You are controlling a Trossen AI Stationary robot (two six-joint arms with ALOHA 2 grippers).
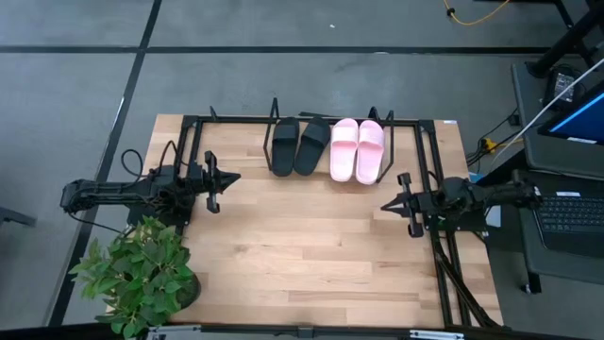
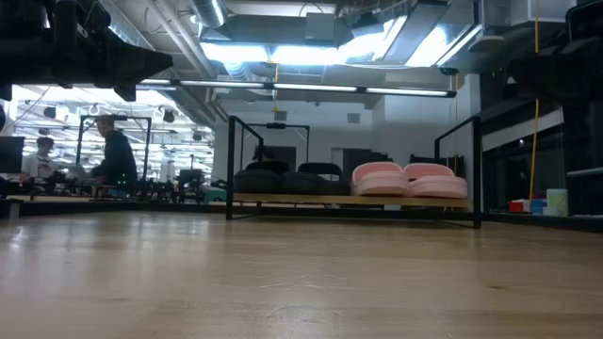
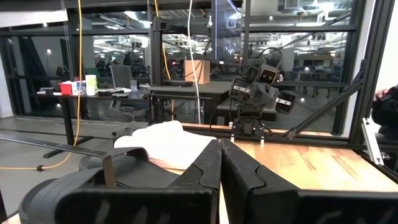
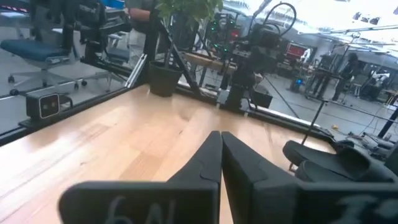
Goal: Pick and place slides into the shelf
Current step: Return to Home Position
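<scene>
All the slides lie side by side on the shelf (image 2: 350, 200) at the table's far edge, soles down on its board. Two are black (image 1: 297, 146) and two are pale pink (image 1: 357, 149). The low view shows the black slides (image 2: 283, 179) and the pink slides (image 2: 407, 179) on the tilted board. My left gripper (image 1: 234, 178) hovers shut by the table's left edge, pointing right, with nothing in it. My right gripper (image 1: 384, 205) hovers shut by the right edge, pointing left, also holding nothing. Both wrist views show the fingers closed together: left (image 3: 221, 163), right (image 4: 221, 158).
A potted plant (image 1: 142, 272) stands at the near left corner. Black frame rails (image 1: 444, 274) run along the table's right side, and a laptop (image 1: 574, 212) sits beyond them. Bare wooden tabletop (image 1: 311, 246) lies between the two arms. People sit in the room behind.
</scene>
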